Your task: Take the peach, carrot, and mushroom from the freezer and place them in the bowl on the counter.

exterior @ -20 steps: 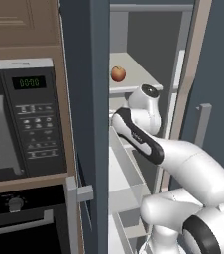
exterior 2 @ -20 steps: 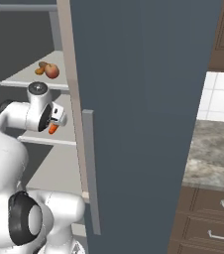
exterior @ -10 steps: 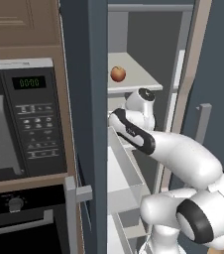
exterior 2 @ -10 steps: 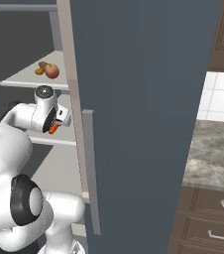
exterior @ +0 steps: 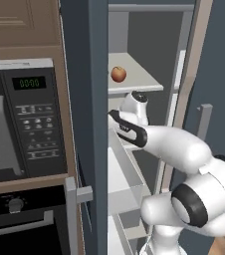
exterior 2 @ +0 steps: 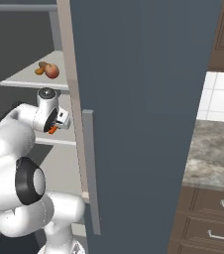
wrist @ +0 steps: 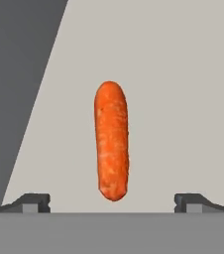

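Reaching deeper than a second ago, the tool (wrist: 112,207) is seen spread wide, its fingertips (wrist: 32,202) flanking the carrot (wrist: 112,141), which is laid on a pale freezer (exterior 2: 143,99) shelf (wrist: 173,74). Higher and farther, the peach (exterior: 118,74) and mushroom (exterior 2: 41,68) are found.

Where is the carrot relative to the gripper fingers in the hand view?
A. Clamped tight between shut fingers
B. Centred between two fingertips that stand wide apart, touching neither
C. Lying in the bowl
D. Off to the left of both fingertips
B: the carrot lies centred on the pale shelf between the fingertips, with clear gaps either side; the gripper is open.
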Available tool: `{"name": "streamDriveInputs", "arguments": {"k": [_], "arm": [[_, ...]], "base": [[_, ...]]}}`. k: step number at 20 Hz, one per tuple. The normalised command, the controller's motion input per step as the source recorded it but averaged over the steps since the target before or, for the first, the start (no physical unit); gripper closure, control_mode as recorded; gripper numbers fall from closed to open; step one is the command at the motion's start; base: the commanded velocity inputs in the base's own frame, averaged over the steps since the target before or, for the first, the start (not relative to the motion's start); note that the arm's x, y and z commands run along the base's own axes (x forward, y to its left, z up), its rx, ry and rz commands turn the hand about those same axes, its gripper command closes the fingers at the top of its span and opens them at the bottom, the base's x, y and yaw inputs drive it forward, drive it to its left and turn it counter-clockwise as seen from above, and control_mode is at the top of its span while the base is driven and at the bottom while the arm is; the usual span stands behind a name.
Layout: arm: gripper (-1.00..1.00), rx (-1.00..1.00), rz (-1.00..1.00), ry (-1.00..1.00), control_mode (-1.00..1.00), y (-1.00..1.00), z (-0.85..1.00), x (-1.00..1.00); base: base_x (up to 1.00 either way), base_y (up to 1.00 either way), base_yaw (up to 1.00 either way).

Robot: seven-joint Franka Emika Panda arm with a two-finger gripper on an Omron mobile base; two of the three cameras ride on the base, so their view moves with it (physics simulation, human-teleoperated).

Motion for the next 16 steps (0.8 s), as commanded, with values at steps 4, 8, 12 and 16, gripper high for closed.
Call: {"name": "streamDriveInputs", "arguments": {"k": [4,8,12,16], "arm": [[-1.00,0.00,0.00,0.00,-1.00,0.13,-0.44,0.31],[-1.00,0.00,0.00,0.04,-1.00,0.17,-0.45,0.48],[1.00,0.00,0.00,0.05,-1.00,0.18,-0.48,0.42],[1.00,0.00,0.00,0.00,-1.00,0.00,0.00,0.00]], "base": [[0.00,0.00,0.00],[0.00,0.00,0.00],[0.00,0.00,0.00],[0.00,0.00,0.00]]}}
